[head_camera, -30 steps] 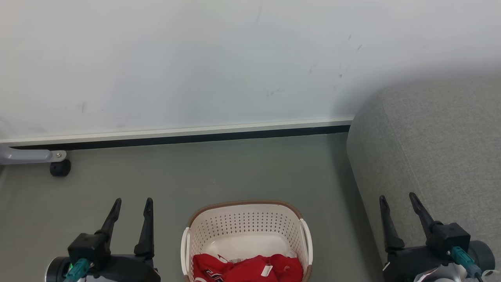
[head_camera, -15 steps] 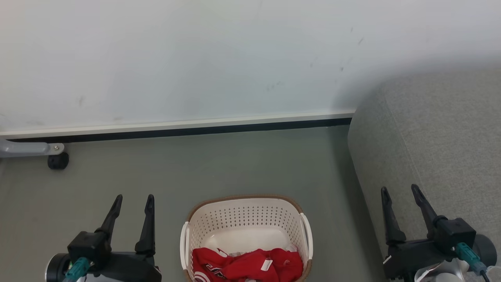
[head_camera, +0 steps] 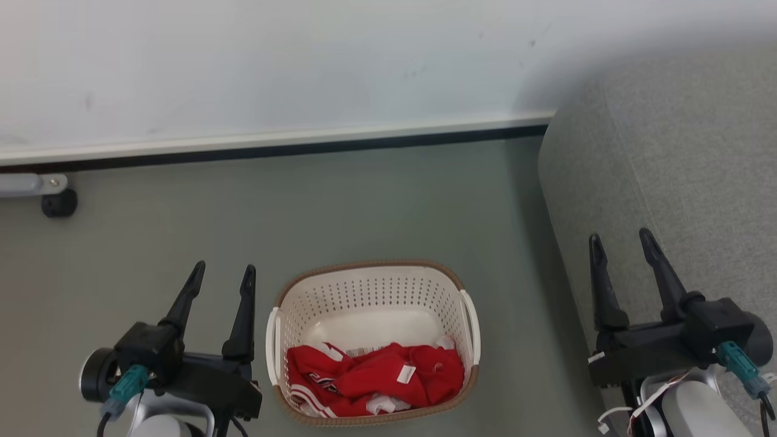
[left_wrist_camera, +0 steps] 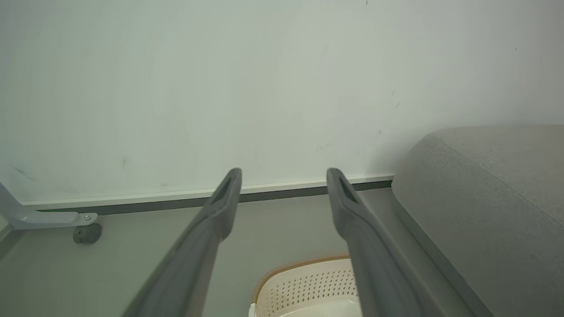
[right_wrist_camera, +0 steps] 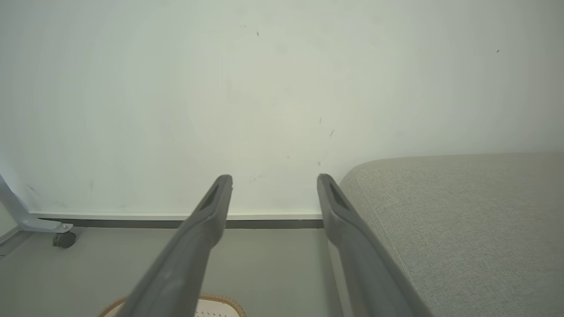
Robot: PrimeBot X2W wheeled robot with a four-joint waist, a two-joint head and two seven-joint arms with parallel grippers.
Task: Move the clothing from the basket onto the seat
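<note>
Red and bunched, the clothing (head_camera: pixel 376 379) is seen in the head view lying inside the basket (head_camera: pixel 370 291). It is heaped against the near wall, with white trim bands and a small white tag (head_camera: pixel 405 374) turned up. The far half of the basket's bottom is bare.

The basket is set on the grey-green floor (head_camera: pixel 364 200), between the 2 grippers and near the seat (head_camera: pixel 686 158), whose rounded grey end is seen on the robot's right. The left gripper (head_camera: pixel 224 267) is held near the basket's left handle, apart from it, with its jaws spread and nothing between them. The right gripper (head_camera: pixel 620 235) is held in front of the seat's side, its jaws likewise spread and empty. Whether it touches the fabric cannot be told.

In the left wrist view the basket's far brown rim and perforated wall are caught at the bottom edge, between the 2 dark fingers (left_wrist_camera: pixel 220 207). The seat's top is shown there as a broad woven plane at the right. In the right wrist view a sliver of the brown rim is caught at the bottom edge, and the seat's weave is seen more closely.

In both wrist views the white wall (left_wrist_camera: pixel 176 88) is taken in to a greater height than in the head view. Faint scuffs are seen on it, above a white skirting board (left_wrist_camera: pixel 132 197) with a dark strip beneath. A grey metal leg (left_wrist_camera: pixel 39 218) on a black castor (left_wrist_camera: pixel 87 233) is seen at the far left, by the wall.
</note>
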